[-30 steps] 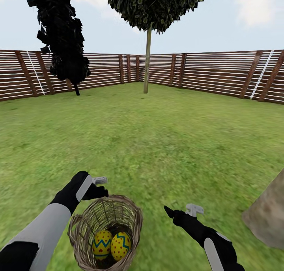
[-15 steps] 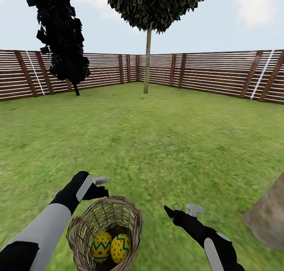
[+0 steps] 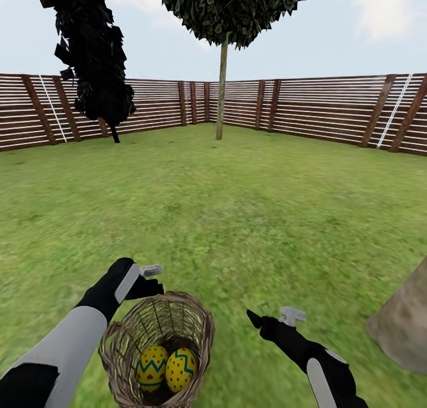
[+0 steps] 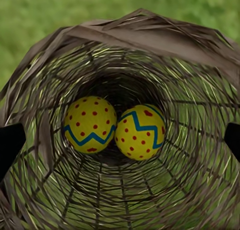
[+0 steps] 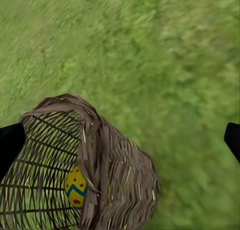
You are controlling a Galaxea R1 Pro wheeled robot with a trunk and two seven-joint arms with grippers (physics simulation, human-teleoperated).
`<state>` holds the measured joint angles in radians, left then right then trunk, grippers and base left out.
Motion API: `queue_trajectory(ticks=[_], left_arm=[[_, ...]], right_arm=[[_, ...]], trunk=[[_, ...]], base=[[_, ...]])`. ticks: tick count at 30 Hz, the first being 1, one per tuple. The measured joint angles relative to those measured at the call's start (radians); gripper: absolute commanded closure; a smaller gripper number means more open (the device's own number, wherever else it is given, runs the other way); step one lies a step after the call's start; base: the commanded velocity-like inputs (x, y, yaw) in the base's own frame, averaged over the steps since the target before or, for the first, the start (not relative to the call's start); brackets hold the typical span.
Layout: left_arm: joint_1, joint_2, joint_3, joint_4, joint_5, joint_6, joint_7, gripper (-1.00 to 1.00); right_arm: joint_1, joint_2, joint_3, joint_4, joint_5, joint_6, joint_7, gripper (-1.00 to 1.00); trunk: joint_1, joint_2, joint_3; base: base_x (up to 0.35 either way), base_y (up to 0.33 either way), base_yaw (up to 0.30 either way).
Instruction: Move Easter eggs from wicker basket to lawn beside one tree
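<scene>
The wicker basket point(image 3: 157, 343) stands tilted on the lawn point(image 3: 225, 218) just in front of me. Two Easter eggs lie side by side at its bottom, yellow with red dots and blue zigzags point(image 3: 153, 366) point(image 3: 181, 369). My left gripper point(image 3: 147, 284) hovers at the basket's far rim, open and empty. Its wrist view looks straight down the basket point(image 4: 150, 39) at both eggs point(image 4: 90, 124) point(image 4: 140, 132). My right gripper point(image 3: 264, 321) is open to the right of the basket, over grass. Its wrist view catches the basket's side point(image 5: 115, 170) and one egg point(image 5: 76, 186) through its open mouth.
The tree's thick pale trunk point(image 3: 403, 331) rises from the grass at my near right. A thin-trunked tree point(image 3: 222, 93) and a dark bushy tree point(image 3: 95, 58) stand far off by the slatted wooden fence point(image 3: 332, 105). Open grass lies between.
The basket has shifted very slightly to the left in the head view. Both arms and the eggs stay where they were.
</scene>
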<state>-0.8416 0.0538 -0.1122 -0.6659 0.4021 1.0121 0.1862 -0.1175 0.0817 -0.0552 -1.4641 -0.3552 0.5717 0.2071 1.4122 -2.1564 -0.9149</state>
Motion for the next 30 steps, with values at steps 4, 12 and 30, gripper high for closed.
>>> queue_trajectory(ticks=[4,12,30], left_arm=[[0.000,0.000,0.000,0.001,0.000,0.000,0.000,-1.00],[-0.001,-0.001,0.001,0.058,0.001,-0.001,0.000,-1.00],[-0.002,-0.006,-0.014,0.070,0.000,-0.032,0.000,-1.00]], right_arm=[[0.000,0.000,0.000,0.000,0.000,0.000,0.000,-1.00],[0.000,0.000,0.000,0.000,0.000,0.000,0.000,-1.00],[0.001,-0.001,-0.004,-0.006,0.002,-0.004,0.007,-1.00]], trunk=[[0.015,-0.028,-0.013],[0.046,-0.084,-0.038],[0.115,-0.210,-0.094]], base=[[0.000,0.000,0.000],[0.000,0.000,0.000],[0.000,0.000,0.000]])
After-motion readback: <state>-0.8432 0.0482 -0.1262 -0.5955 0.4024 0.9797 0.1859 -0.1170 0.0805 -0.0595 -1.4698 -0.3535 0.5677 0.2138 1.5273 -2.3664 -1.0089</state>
